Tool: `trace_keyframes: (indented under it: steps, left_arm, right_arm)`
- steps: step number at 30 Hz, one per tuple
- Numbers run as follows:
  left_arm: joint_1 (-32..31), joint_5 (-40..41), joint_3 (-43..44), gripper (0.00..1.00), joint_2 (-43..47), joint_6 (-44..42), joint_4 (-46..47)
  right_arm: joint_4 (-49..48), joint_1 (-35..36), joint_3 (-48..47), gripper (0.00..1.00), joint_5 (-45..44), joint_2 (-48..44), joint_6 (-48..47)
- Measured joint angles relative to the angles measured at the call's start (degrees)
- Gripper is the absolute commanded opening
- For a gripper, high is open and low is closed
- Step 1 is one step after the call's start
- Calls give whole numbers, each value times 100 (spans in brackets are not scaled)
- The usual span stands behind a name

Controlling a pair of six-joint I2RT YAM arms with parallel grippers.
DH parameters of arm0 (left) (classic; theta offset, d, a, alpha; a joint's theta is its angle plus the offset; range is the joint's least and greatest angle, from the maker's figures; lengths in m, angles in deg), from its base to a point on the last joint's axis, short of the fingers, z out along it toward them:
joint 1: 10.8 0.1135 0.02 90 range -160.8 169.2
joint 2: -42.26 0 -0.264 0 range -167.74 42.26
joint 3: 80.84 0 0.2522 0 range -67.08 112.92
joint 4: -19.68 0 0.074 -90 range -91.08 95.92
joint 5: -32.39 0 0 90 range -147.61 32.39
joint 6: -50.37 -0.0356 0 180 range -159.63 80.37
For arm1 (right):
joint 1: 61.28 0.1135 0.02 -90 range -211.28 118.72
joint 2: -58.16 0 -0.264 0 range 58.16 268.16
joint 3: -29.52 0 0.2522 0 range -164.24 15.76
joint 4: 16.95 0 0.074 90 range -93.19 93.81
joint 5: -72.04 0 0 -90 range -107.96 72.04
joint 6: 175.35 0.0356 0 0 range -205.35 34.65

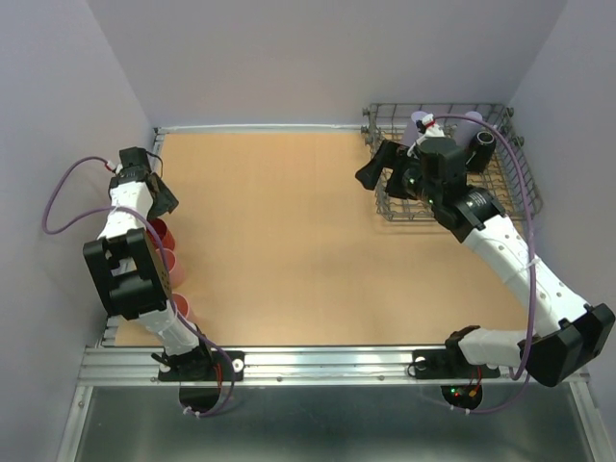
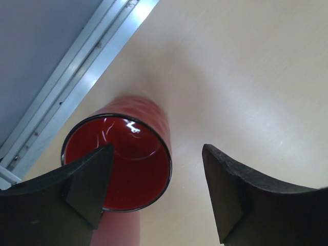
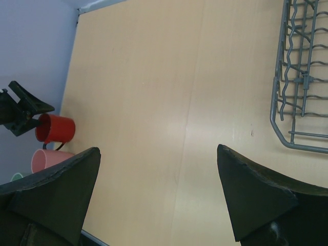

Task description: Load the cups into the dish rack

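Note:
A red cup (image 2: pixel 118 159), red inside, stands upright near the table's left edge; it also shows in the top view (image 1: pixel 159 231) and the right wrist view (image 3: pixel 55 128). My left gripper (image 2: pixel 159 189) is open just above it, its left finger over the cup's mouth and its right finger outside the rim. Two pink cups (image 1: pixel 171 260) (image 1: pixel 181 306) stand nearer along the left edge. A pale green cup (image 3: pixel 17 177) peeks in beside them. The dish rack (image 1: pixel 500 188) at the far right holds two lavender cups (image 1: pixel 421 120) (image 1: pixel 472 120) and a black cup (image 1: pixel 483 142). My right gripper (image 1: pixel 377 166) is open and empty at the rack's left side.
A metal rail (image 2: pixel 87 72) runs along the table's left edge close to the red cup. The grey walls stand close on the left and right. The rack's wire rim (image 3: pixel 279 102) lies just right of my right gripper (image 3: pixel 159 195).

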Motion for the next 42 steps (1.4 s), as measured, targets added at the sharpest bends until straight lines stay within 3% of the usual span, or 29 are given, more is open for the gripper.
trace_keyframes:
  steps: [5, 6, 8, 9, 10, 11, 21, 27, 32, 37, 42]
  left_arm:
    - [-4, -219, 0, 70, -286, 11, 195]
    - [-4, -256, 0, 63, -339, 24, 227]
    - [-4, -310, 0, 43, -431, 55, 271]
    - [-4, -308, 0, 21, -468, 72, 280]
    - [-2, -326, -2, 8, -505, 87, 282]
    - [-2, -393, -2, 0, -527, 118, 291]
    - [0, -649, 144, 0, -538, 225, 319]
    - [-146, -1482, 581, 0, -535, 811, 262]
    - [-697, -2332, 1211, 0, -520, 1447, 428]
    - [-1346, -3574, 1215, 0, -306, 2406, 1639]
    - [-1928, -4555, 514, 0, 236, 3672, 3877]
  right_arm:
    - [50, 0, 44, 100, 11, 0, -2]
    - [48, 0, 44, 100, 11, 0, -4]
    - [50, 0, 44, 100, 11, 11, -4]
    - [48, 0, 44, 100, 13, 24, -4]
    - [48, 0, 44, 100, 13, 44, -4]
    - [50, 0, 44, 100, 13, 57, -4]
    - [66, 0, 42, 100, 33, 319, 0]
    - [98, 0, -278, 100, 363, 796, 168]
    - [-87, 0, -732, 100, 1060, 1292, 555]
    - [-562, -46, -793, 100, 1676, 1526, 1250]
    - [-1276, -247, -774, 100, 2120, 1690, 2555]
